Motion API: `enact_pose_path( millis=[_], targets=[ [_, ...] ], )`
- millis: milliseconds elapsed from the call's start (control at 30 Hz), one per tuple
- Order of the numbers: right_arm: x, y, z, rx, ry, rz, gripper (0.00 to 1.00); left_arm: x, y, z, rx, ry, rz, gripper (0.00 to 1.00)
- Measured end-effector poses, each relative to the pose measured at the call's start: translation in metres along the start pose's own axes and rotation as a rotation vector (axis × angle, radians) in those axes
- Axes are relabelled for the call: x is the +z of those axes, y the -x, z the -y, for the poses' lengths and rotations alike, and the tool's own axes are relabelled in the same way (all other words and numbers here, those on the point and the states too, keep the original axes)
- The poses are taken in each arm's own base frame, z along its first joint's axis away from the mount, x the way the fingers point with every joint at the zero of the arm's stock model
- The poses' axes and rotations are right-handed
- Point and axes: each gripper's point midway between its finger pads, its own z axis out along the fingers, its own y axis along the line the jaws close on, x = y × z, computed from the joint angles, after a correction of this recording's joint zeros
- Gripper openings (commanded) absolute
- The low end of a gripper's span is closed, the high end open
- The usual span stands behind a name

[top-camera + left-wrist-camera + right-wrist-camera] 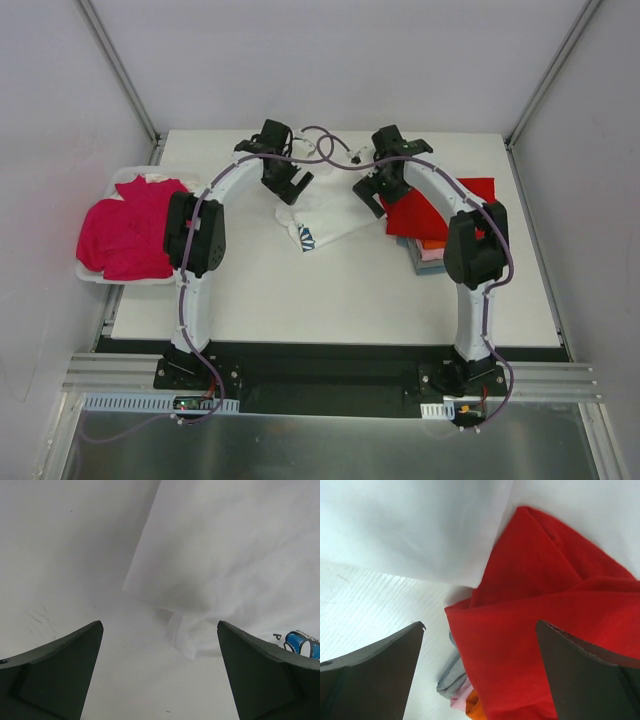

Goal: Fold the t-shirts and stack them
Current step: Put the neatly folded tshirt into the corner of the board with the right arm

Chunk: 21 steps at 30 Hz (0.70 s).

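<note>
1. Looking down from the top view, I count two arms, and six t-shirts in three places.
   - One white t-shirt [328, 215] lies crumpled near the middle of the table [330, 300].
   - One magenta t-shirt [125, 228] is heaped in a white bin [92, 274] at the left edge.
   - One red t-shirt [430, 208] tops a stack [430, 256] on the right. Pink, orange and light-blue edges show under it.
   - The left claw [290, 185] hangs over the white t-shirt's far left edge. The right claw [372, 195] hangs where white cloth meets red.
   - Both arms rise from their bases, bend at raised elbows and curve inward, so together they form an arch with the wrists tipped down.

2. Left wrist view:
   - One left claw [159, 625] shows two dark fingers [55, 675] spread wide, gripping nothing.
   - The white t-shirt [225, 555] fills the upper right, with a folded corner just ahead between the fingers.
   - One blue daisy print [302, 645] peeks out beside the right-hand finger.
   - Bare table [60, 555] lies to the left.

3. Right wrist view:
   - The right claw [481, 624] is also spread wide and holds nothing.
   - The red t-shirt [545, 630] lies below and ahead, running under the right-hand finger.
   - The white t-shirt [410, 525] lies across the top, touching the red one.
   - Three edges show at the red t-shirt's lower left: light-blue [449, 679], pink [456, 703] and orange [473, 703].
</note>
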Motion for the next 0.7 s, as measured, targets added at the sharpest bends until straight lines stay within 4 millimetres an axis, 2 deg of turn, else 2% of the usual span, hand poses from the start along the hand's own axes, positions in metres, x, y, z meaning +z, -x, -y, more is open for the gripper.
enact_pose_path(
  millis=[133, 300, 567, 700],
  targets=[
    [0.003, 0.014, 0.001, -0.017, 0.010, 0.027, 1.00, -0.001, -0.001, 0.001, -0.011, -0.024, 0.003, 0.99],
    [0.009, 0.023, -0.004, -0.047, 0.033, 0.041, 1.00, 0.000, -0.001, 0.012, -0.019, -0.079, 0.011, 0.99],
    [0.033, 0.021, -0.018, -0.082, 0.091, 0.017, 1.00, 0.004, -0.023, 0.028, -0.030, -0.134, -0.054, 0.99],
    [0.037, 0.021, -0.021, -0.093, 0.104, 0.017, 1.00, 0.006, -0.024, 0.033, -0.025, -0.144, -0.063, 0.99]
  ],
)
